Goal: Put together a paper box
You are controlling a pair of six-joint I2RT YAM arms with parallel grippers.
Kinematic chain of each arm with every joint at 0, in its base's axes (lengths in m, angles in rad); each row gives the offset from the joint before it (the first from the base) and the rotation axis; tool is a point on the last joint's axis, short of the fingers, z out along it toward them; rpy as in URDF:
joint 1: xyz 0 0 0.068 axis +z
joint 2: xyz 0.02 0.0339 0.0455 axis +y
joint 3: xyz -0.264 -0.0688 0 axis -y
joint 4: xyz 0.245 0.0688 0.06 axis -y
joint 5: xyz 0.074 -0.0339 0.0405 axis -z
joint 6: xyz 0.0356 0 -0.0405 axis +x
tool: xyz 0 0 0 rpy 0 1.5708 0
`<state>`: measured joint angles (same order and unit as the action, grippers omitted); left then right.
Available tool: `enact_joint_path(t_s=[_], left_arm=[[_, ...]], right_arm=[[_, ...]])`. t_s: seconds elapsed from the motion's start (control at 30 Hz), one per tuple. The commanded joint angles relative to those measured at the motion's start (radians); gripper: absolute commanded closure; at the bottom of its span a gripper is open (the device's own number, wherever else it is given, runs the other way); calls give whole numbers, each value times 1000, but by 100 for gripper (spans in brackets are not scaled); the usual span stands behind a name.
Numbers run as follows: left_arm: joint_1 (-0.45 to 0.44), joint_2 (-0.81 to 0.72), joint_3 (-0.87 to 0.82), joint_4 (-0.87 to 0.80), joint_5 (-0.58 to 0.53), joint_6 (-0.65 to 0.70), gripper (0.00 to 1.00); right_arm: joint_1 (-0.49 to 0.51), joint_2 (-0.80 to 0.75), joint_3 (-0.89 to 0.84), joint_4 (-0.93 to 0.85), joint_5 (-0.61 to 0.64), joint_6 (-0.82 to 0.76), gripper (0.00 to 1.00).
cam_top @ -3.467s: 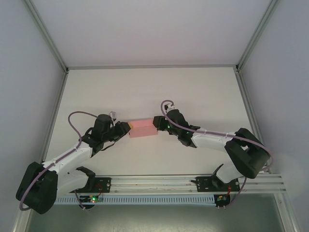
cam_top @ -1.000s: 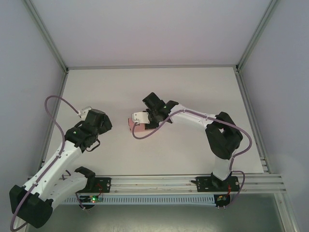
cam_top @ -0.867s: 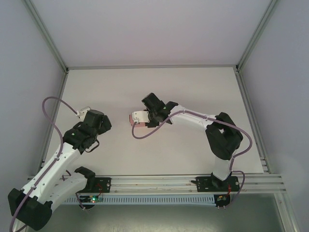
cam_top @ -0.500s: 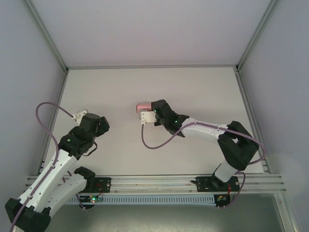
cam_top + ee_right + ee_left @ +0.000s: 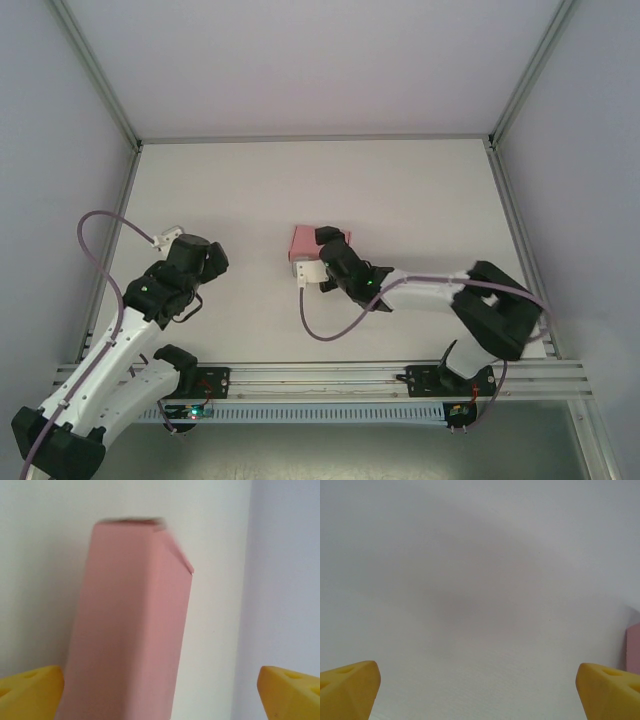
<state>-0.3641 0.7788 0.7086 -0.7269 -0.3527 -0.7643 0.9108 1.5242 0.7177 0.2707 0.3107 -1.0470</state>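
Note:
The paper box (image 5: 302, 241) is a small closed pink carton lying on the white table (image 5: 420, 200) just left of centre. My right gripper (image 5: 320, 248) sits right against its near-right side. In the right wrist view the paper box (image 5: 131, 620) runs lengthwise between my wide-apart yellow fingers (image 5: 31, 690), close to the left one; the right gripper (image 5: 160, 695) is open. My left gripper (image 5: 212, 262) hovers well to the left of the box. Seen from the left wrist, the left gripper (image 5: 480, 695) is open over bare table, and a sliver of the paper box (image 5: 634, 647) shows at the right edge.
Grey walls and metal frame posts (image 5: 108, 110) close in the table on three sides. A rail (image 5: 330, 378) with both arm bases runs along the near edge. A purple cable (image 5: 325, 322) loops from the right arm over the table.
Both grippers held the box's ends 3.5 s ago; the left one let go and drew back left. The right arm has swung round and the box has shifted slightly toward the far edge.

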Motion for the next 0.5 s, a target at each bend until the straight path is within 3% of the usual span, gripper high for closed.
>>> enact_joint_path(t_s=[0.0, 0.13, 0.2, 0.33, 0.47], left_arm=[[14, 21, 23, -11, -2, 5, 0], [16, 61, 55, 15, -16, 41, 0], [17, 90, 71, 41, -37, 73, 0], [17, 162, 57, 173, -142, 219, 0], [48, 210, -5, 398, -237, 393, 0]], right_arm=[[1, -173, 68, -209, -156, 188, 2], [-23, -320, 65, -205, -206, 338, 2], [-85, -373, 72, -173, -167, 513, 2], [-377, -438, 58, -166, -167, 909, 2], [-628, -489, -119, -13, -100, 1100, 2]])
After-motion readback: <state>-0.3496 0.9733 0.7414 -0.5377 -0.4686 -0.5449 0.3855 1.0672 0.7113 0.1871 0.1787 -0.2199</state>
